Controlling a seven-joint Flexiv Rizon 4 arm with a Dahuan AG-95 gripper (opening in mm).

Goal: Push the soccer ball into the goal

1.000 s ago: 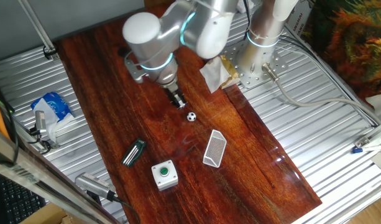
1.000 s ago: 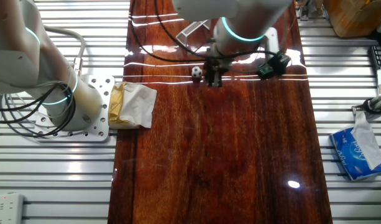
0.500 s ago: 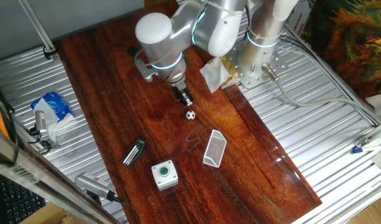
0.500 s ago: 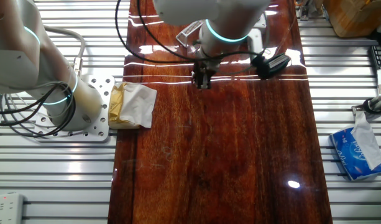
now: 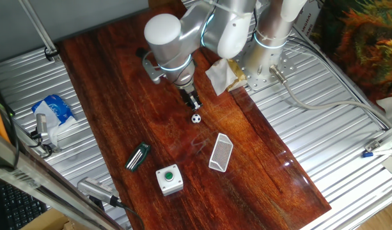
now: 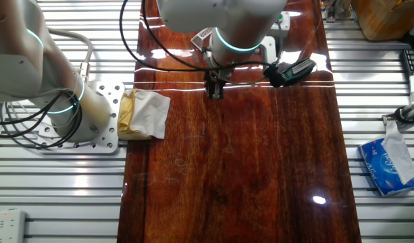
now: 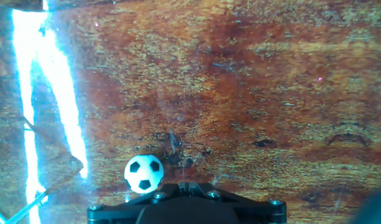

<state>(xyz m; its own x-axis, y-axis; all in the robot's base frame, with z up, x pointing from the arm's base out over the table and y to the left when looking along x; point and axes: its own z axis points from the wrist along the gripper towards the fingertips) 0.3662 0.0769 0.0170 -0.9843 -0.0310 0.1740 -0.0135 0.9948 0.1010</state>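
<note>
On the grooved metal at the left of one fixed view lay a blue tissue pack (image 5: 53, 108), off the desk (image 5: 119, 70) and well apart from everything on it. Toward the desk's near edge a dark green-striped clip (image 5: 137, 156) rested on the wood, and just to its right sat a white box with a green button (image 5: 169, 179). Neither stood between the soccer ball (image 5: 196, 118) and the goal (image 5: 220, 153).

The ball lay near the middle of the desk, just beside the tip of the gripper (image 5: 193, 102), with bare wood between ball and goal. The goal lay flat on its side, closer to the desk's near edge and to the right of the button box. The claw's fingers looked pressed together, holding nothing. In the hand view the ball (image 7: 143, 173) sat right at the front of the gripper body. In the other fixed view the ball was hidden behind the gripper (image 6: 214, 90).

Against half a second before, the gripper had shifted slightly toward the ball; ball and goal lay where they were.

At the desk's far right edge lay crumpled paper (image 5: 221, 75) by the arm's base. No writing could be read.
</note>
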